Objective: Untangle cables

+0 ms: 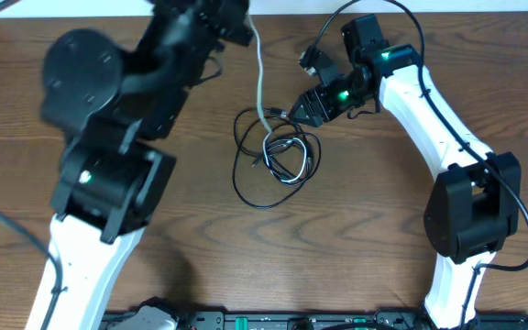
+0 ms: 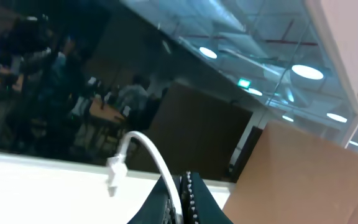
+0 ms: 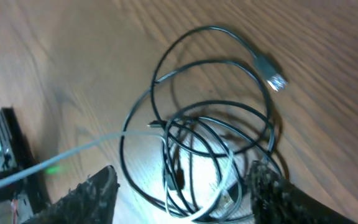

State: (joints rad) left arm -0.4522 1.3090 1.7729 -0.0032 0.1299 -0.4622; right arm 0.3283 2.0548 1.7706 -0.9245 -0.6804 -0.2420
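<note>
The black cable (image 1: 246, 188) lies in loops on the wooden table, tangled with the white cable (image 1: 262, 87) in a knot (image 1: 282, 154). My left gripper (image 1: 244, 27) is high above the table, shut on the white cable, which runs taut from it down to the knot. In the left wrist view the white cable (image 2: 160, 165) is pinched between the jaws (image 2: 180, 202), its plug end (image 2: 115, 171) sticking out. My right gripper (image 1: 293, 112) is open, right beside the knot. In the right wrist view its fingers (image 3: 182, 196) straddle the black loops (image 3: 210, 62) and the white strand (image 3: 73, 152).
A plug (image 3: 271, 73) on the black cable lies at the outer side of the loops. The table's far edge (image 1: 282, 9) meets a white wall. Bare wood (image 1: 337, 238) lies in front of the tangle.
</note>
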